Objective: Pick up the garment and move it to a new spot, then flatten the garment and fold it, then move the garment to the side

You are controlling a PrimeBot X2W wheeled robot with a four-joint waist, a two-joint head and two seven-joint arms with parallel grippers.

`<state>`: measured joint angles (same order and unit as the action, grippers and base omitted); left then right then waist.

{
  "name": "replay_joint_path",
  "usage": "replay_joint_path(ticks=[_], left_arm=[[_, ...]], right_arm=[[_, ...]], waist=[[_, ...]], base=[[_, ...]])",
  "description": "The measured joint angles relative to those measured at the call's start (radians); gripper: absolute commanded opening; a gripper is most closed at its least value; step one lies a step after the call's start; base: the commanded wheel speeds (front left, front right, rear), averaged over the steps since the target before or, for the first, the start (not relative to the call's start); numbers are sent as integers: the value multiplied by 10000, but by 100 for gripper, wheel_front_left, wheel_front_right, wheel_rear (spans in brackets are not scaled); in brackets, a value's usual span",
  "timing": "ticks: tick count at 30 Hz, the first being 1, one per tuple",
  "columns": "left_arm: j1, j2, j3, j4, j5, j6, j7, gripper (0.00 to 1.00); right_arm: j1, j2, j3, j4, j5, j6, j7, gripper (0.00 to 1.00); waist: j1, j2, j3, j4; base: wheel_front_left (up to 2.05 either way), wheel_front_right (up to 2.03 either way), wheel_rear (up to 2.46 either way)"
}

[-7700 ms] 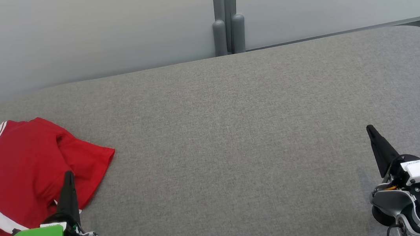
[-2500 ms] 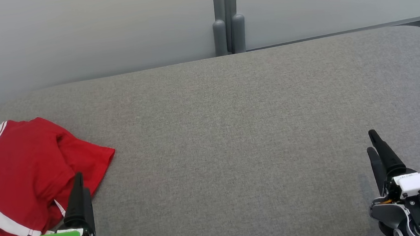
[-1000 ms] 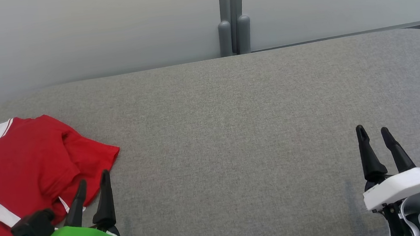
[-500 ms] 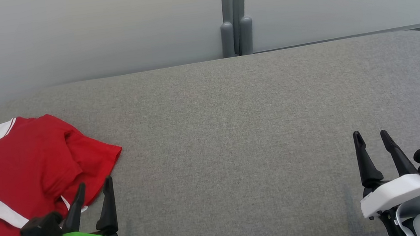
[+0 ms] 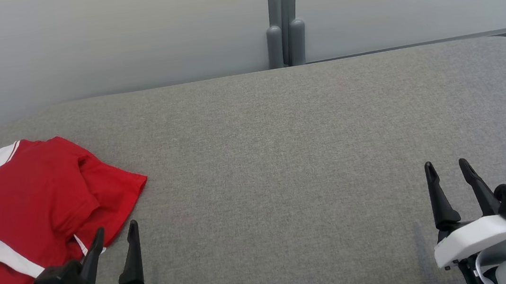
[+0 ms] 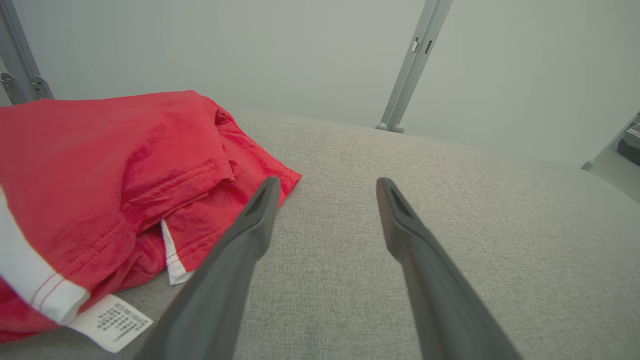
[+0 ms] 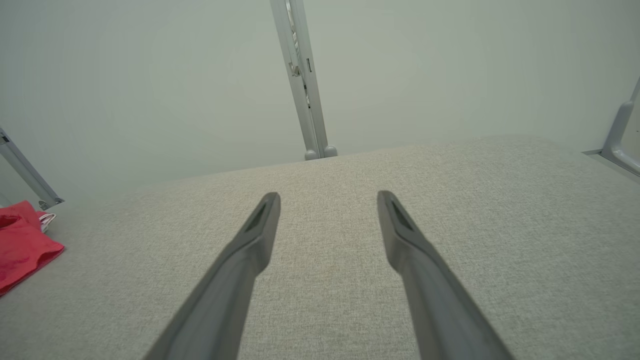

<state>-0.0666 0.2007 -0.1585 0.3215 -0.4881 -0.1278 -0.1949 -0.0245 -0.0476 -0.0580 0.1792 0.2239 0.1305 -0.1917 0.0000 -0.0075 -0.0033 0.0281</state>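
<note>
Just ahead-left of the left tool (image 5: 116,226), jaws standing apart, the crumpled red shirt (image 5: 35,200) is lying on the desk (image 5: 283,157); probably soft and light, it is offering its nearest hem for pinching.

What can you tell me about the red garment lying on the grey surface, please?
The garment is a red shirt-like piece with white stripes and a white care label, in thin woven-looking cloth. It lies crumpled and folded over itself at the left end of the grey padded surface. The left gripper, jaws open, sits just beside its near right edge, holding nothing.
</note>
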Motion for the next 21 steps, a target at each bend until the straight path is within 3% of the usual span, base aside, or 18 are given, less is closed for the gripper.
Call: replay_joint_path(ticks=[21], left_arm=[[0,-100,180,454,1304,-12,-408,100]], right_arm=[[134,-255,119,194,-934,0,-431,100]], waist=[[0,0,-137,31]], base=[[0,0,0]])
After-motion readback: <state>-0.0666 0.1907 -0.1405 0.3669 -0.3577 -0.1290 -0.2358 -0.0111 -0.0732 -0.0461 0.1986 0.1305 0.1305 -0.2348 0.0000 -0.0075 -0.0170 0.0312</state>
